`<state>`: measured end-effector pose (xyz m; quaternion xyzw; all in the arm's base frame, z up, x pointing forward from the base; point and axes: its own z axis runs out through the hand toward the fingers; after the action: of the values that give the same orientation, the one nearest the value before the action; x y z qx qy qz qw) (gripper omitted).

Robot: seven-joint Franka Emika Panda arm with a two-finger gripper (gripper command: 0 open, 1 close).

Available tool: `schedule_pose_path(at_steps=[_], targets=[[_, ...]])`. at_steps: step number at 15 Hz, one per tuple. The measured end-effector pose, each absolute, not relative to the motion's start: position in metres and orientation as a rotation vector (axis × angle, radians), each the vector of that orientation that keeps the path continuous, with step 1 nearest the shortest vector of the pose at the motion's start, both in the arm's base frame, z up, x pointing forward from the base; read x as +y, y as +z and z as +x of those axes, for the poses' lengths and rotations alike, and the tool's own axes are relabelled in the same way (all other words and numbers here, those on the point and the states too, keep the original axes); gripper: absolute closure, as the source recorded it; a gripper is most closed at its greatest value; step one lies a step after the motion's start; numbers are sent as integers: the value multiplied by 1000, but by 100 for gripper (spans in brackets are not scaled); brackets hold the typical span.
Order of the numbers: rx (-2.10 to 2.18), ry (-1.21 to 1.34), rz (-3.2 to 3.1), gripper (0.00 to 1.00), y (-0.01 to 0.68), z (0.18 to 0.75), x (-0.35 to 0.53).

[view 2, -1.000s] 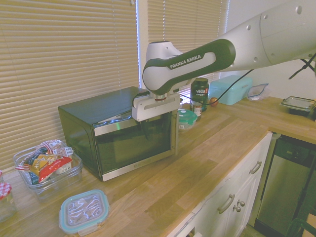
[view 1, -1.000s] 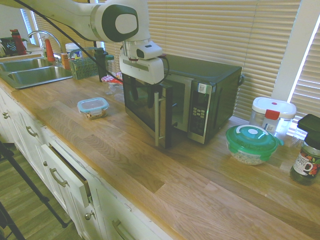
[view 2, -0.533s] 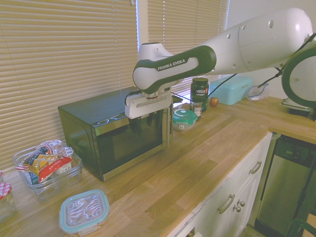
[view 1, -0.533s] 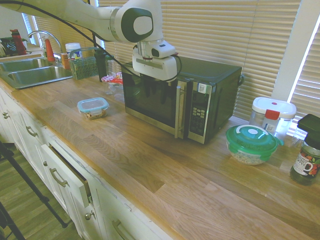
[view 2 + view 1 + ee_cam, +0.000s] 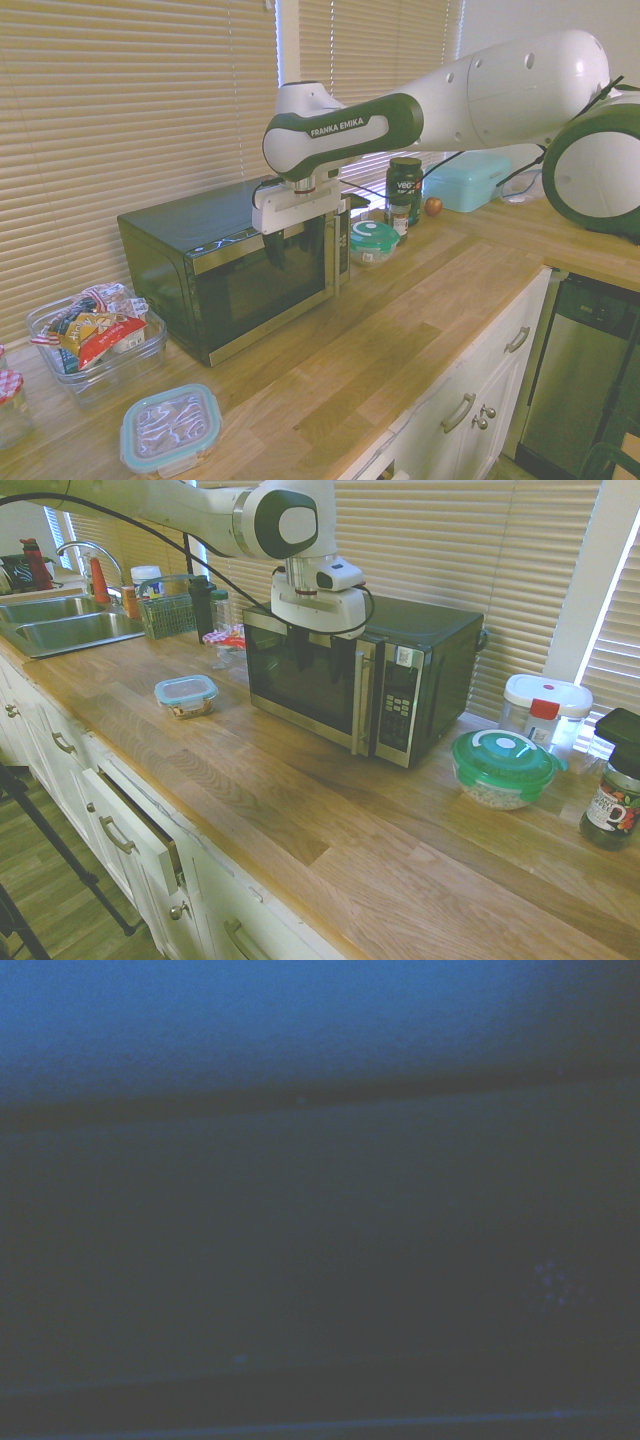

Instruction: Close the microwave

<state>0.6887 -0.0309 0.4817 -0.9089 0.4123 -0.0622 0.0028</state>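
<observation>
- At upper centre in the first exterior view, the gripper (image 5: 318,664) hangs wide at the door (image 5: 300,685).
- Centre: microwave (image 5: 425,625), door slightly ajar.

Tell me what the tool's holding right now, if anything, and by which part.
Nothing; the tool hangs in front of the microwave door.

We count one white two-finger tool (image 5: 319,668), one black boxy microwave with steel trim (image 5: 425,625), two grey metal sink basins (image 5: 80,630), one clear rectangular container with a pale-blue-rimmed lid (image 5: 171,428), one round clear bowl with a green lid (image 5: 503,768), one turquoise box (image 5: 468,182), and one pulled-out white drawer (image 5: 135,835).
</observation>
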Motion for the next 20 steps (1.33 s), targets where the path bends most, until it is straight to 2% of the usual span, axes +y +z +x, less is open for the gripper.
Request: schedule_pose_path(at_steps=[12,16,20], targets=[[1276,-233,-2859,0,491,694,-43],[1280,-344,-2826,0,493,663,-54],[1258,-342,-2836,0,490,615,-47]])
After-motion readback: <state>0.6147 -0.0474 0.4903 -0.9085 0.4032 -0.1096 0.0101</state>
